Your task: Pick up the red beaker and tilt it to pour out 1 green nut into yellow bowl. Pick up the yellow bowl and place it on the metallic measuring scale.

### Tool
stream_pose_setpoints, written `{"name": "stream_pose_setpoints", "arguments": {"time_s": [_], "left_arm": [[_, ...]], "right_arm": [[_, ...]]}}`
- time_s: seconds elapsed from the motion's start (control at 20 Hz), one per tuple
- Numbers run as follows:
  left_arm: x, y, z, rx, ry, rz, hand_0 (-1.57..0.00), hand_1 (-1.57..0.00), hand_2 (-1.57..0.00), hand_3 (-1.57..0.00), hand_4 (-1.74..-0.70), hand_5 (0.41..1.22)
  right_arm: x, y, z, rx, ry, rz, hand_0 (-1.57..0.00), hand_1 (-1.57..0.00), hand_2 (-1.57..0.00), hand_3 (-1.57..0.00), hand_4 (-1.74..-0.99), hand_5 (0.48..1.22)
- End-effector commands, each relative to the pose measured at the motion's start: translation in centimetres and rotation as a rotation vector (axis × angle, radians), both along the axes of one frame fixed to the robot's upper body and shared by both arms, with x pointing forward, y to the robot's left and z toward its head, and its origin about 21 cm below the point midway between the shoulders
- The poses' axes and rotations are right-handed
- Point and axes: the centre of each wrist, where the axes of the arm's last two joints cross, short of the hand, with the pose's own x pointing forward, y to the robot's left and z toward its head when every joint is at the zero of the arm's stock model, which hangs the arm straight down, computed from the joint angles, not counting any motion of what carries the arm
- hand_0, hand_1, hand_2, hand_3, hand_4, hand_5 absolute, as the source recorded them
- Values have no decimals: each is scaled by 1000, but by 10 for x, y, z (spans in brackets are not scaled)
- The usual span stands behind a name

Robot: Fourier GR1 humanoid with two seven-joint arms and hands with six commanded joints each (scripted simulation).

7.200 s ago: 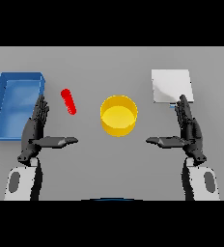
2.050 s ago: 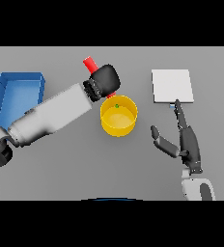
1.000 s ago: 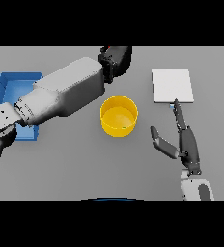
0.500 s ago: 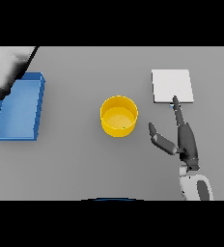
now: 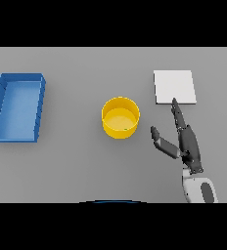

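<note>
Now note that the left arm has left the view since the preceding frames, and the red beaker is no longer visible. Your right hand (image 5: 186,141) rests over the counter (image 5: 76,166) with fingers straight and thumb spread, holding nothing. The yellow bowl (image 5: 120,117) stands just left of that thumb, apart from it. The metallic measuring scale (image 5: 174,87) lies beyond the fingertips. The blue bin (image 5: 17,106) sits at the far left; bare counter separates it from the bowl.
</note>
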Motion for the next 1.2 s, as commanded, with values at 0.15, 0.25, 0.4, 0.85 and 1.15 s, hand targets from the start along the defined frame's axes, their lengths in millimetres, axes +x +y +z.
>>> {"name": "stream_pose_setpoints", "arguments": {"time_s": [0.15,0.25,0.4,0.85,1.15], "left_arm": [[-11,35,-40,-214,13,189,-1571,-1571,-1571,-1556,-1741,1221],[-18,42,-57,-285,22,215,-1571,-1571,-1571,-1488,-1741,1221],[-32,48,-92,-401,44,281,-1571,-1571,-1571,-1396,-1741,1221],[-95,41,-163,-563,75,386,-1571,-1571,-1571,-1387,-1741,1221],[-118,30,-172,-591,225,367,-1571,-1571,-1571,-1407,-1661,888]], "right_arm": [[4,1,4,6,-4,10,1,1,1,1,-1165,672],[6,4,0,0,0,23,1,1,1,1,-1181,687],[6,-1,2,-30,-16,13,1,1,1,1,-1192,704],[8,-4,2,-26,-13,8,1,1,1,1,-1195,690],[4,5,-1,-15,-2,13,1,1,1,1,-1165,678]]}}
